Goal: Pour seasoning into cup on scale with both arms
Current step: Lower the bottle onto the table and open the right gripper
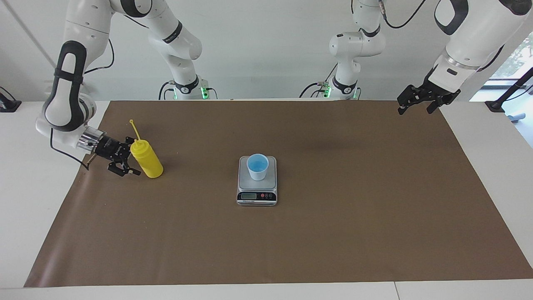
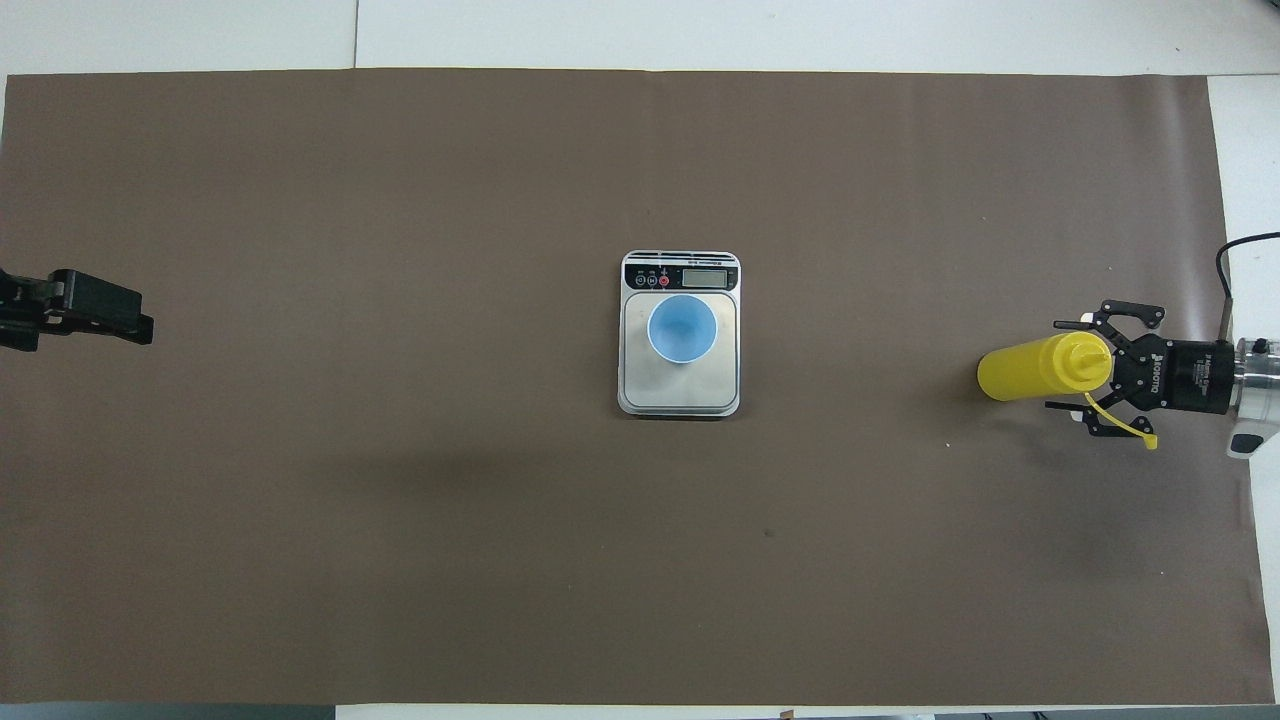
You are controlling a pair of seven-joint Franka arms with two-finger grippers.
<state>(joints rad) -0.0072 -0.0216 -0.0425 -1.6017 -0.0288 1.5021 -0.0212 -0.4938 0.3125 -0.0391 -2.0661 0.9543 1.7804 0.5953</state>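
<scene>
The yellow seasoning bottle stands upright on the brown mat toward the right arm's end of the table, its thin nozzle stick leaning up. My right gripper is low beside it and open, its fingers spread to either side of the bottle without gripping it. The light blue cup stands on the silver scale at the middle of the mat. My left gripper waits open, raised over the mat's edge at the left arm's end.
A brown paper mat covers most of the white table. The scale's display and buttons face away from the robots. A black cable hangs from the right wrist beside the mat's edge.
</scene>
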